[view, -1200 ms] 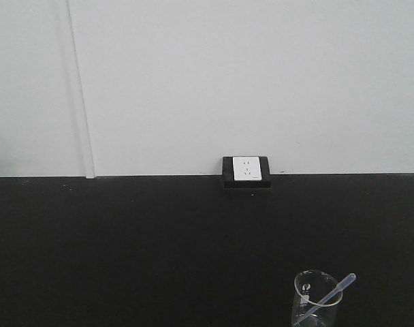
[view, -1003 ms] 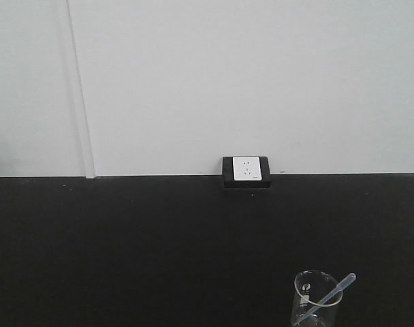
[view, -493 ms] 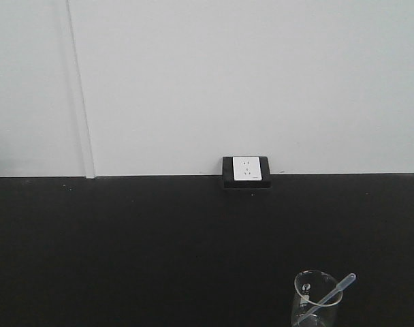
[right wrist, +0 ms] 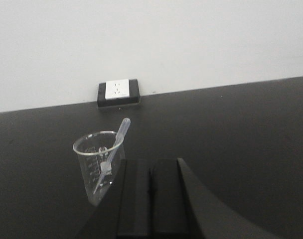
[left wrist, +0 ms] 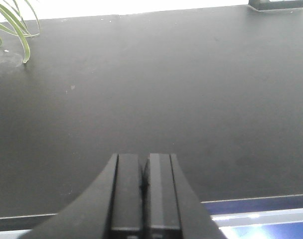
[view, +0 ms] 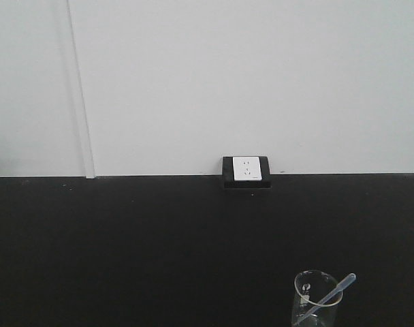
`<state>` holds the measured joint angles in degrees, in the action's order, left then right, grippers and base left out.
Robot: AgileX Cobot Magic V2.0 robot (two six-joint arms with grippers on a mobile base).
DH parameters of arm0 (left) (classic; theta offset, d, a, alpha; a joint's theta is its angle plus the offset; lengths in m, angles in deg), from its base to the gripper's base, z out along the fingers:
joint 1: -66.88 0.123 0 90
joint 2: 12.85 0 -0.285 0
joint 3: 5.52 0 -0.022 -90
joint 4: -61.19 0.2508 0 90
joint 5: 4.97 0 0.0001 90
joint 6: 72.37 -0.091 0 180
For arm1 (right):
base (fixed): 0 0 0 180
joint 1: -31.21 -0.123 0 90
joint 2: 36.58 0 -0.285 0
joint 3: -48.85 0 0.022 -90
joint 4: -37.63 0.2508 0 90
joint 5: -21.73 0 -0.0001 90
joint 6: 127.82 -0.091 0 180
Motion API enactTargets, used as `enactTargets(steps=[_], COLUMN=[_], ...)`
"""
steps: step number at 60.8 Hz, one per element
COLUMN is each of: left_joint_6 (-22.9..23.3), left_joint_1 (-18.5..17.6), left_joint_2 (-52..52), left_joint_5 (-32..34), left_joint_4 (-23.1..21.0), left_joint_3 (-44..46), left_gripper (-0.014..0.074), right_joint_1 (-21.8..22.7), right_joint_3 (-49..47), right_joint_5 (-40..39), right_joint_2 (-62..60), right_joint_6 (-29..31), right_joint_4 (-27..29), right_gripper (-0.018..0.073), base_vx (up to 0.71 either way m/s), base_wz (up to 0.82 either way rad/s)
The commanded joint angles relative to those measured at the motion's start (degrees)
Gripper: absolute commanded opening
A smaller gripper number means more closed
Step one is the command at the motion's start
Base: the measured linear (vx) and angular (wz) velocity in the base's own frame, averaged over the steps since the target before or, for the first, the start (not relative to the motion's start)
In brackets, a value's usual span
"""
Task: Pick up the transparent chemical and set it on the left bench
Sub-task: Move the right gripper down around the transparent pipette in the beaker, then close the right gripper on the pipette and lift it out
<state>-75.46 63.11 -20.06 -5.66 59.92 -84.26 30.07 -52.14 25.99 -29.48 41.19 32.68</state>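
Note:
The transparent chemical, a slim colourless pipette (view: pixel 331 292) (right wrist: pixel 114 147), leans tip-down in a clear glass beaker (view: pixel 316 300) (right wrist: pixel 97 162) on a black bench with a wall socket. Its bulb end sticks out over the beaker's right rim. In the right wrist view my right gripper (right wrist: pixel 150 167) is shut with nothing held, just to the right of the beaker and nearer the camera. My left gripper (left wrist: pixel 143 162) is shut and empty above bare black bench top near the front edge. The left bench is out of view.
A white wall socket in a black frame (view: pixel 246 170) (right wrist: pixel 118 91) sits where the bench meets the white wall. Green plant leaves (left wrist: pixel 14 25) hang at the far left of the left wrist view. The bench's front edge (left wrist: pixel 251 201) runs below the left gripper.

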Motion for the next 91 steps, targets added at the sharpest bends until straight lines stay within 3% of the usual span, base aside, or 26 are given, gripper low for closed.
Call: enactTargets(steps=[1, 15, 28, 40, 53, 61, 75, 91], left_joint_6=[0.45, 0.45, 0.45, 0.45, 0.45, 0.45, 0.45, 0.45], left_joint_1=[-0.1, -0.1, -0.1, -0.1, -0.1, -0.1, -0.1, -0.1], left_joint_2=[1.1, 1.1, 1.1, 1.1, 1.1, 1.1, 1.1, 1.1], left_joint_5=[4.49, 4.49, 4.49, 4.49, 4.49, 4.49, 4.49, 4.49], left_joint_4=[-0.04, -0.04, -0.04, -0.04, -0.04, -0.04, -0.04, -0.04], left_joint_3=[-0.93, -0.93, -0.93, -0.93, -0.93, -0.93, -0.93, -0.93], left_gripper=[-0.0004, -0.0004, -0.0004, -0.0004, -0.0004, -0.0004, -0.0004, -0.0004], right_joint_1=[0.07, 0.07, 0.07, 0.07, 0.07, 0.07, 0.07, 0.07], right_joint_3=[0.37, 0.05, -6.54, -17.3, -25.02, -26.85, -27.11, -27.11], right_joint_5=[-8.37, -19.37, -11.98, -10.18, -11.58, -17.74, -32.61, -51.37], right_joint_2=[0.03, 0.14, 6.53, 21.52, 40.05, 51.22, 67.93, 82.22], right_joint_6=[-0.05, 0.0, -0.06, 0.85, 0.85, -0.85, -9.53, -16.43], right_joint_4=[-0.78, -0.97, -1.24, -1.29, -1.29, -1.05, -1.68, -8.89], right_gripper=[-0.0008, -0.0004, -0.0002, 0.0012, 0.0113, 0.0225, 0.0445, 0.0481], base_vx=[0.0, 0.0, 0.0, 0.0, 0.0, 0.0, 0.0, 0.0], base_wz=[0.0, 0.0, 0.0, 0.0, 0.0, 0.0, 0.0, 0.0])
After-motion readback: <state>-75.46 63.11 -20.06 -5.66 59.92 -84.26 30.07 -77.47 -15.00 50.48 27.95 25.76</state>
